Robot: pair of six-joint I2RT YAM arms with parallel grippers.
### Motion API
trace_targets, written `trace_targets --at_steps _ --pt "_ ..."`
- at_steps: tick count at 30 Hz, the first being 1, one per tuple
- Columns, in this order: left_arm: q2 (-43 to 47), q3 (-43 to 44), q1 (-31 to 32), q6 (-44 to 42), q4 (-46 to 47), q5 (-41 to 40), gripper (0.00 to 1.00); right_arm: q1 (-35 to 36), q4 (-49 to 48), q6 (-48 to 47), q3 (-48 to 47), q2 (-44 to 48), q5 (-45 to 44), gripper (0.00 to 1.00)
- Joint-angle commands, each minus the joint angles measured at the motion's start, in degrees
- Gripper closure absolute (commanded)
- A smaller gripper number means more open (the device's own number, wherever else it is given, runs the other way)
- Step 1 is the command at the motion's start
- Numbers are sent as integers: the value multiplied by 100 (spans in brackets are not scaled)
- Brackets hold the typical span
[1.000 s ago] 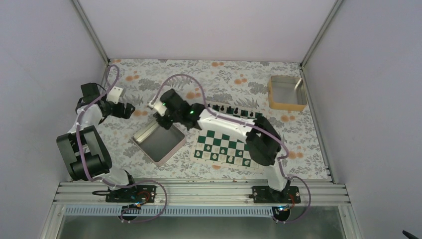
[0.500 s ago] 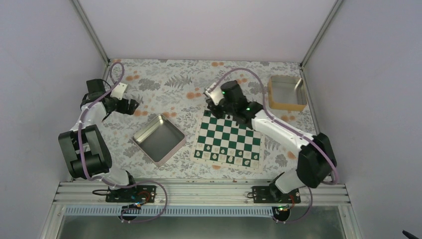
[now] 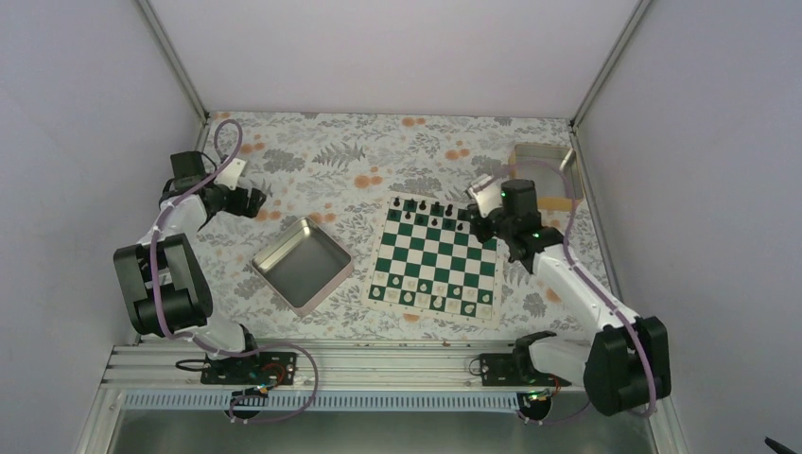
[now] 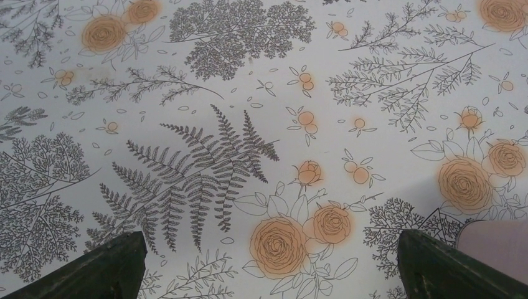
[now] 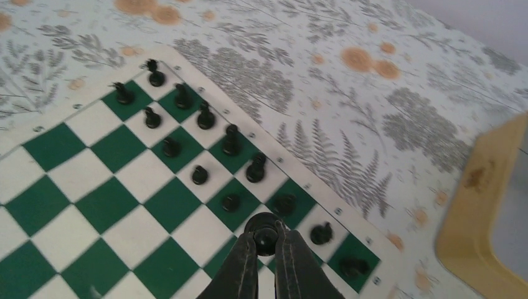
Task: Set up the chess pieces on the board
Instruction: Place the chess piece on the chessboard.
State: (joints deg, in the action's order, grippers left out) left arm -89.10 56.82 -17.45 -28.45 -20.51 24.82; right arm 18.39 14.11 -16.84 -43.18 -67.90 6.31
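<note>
- R side: the right tool point(image 5: 266, 244) is closed on one small black piece point(image 5: 266, 234). In the wrist view I see its round head pinched between the two fingertips.
- Pos.: this tool hangs over the far right corner zone of the board point(image 5: 112, 187), above the second row counted from the far edge.
- The other black chess pieces point(image 5: 231, 138) stand on the two far rows. The row at the border looks full. The row nearer to me has five, going from the far left corner toward the tool.
- Key relation, as I judge it: the next free square of that row is approx. straight below the held piece. So the move is mostly down, w/ very little correction to the side.
- The squares more to the right are hidden behind the fingers, so I cannot tell if they are free.
- Neighbours are just beside: one piece to the left in the same row, and others on the far side in the border row. Risk: the fingers can knock them when they open.
- Axis: the piece seems upright in the grip, but I see only the head, so I cannot confirm it.
- L side: the left tool point(image 4: 271, 249) is wide open and holds nothing. It is over the flowered surface point(image 4: 205, 93) at the far left, beyond the metal tray point(image 3: 303, 265), well apart from the board.
- The R arm is clearly the nearer one.
</note>
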Motion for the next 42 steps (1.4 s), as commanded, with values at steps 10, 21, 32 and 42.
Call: trace_targets --at_steps 10,21,32,42 --pt "-111 -51 75 -9 234 41 0 -1565 68 -878 741 665 1118 96" --pt "-243 -260 91 -68 400 23 0 -2383 -310 -1608 1070 108 1822 96" --pt "-291 -371 93 -124 514 87 0 -2572 -822 -1820 1178 -582 2072 96" --pt "-317 -440 93 -178 572 105 0 -2598 -1099 -1961 1016 -1243 2048 96"
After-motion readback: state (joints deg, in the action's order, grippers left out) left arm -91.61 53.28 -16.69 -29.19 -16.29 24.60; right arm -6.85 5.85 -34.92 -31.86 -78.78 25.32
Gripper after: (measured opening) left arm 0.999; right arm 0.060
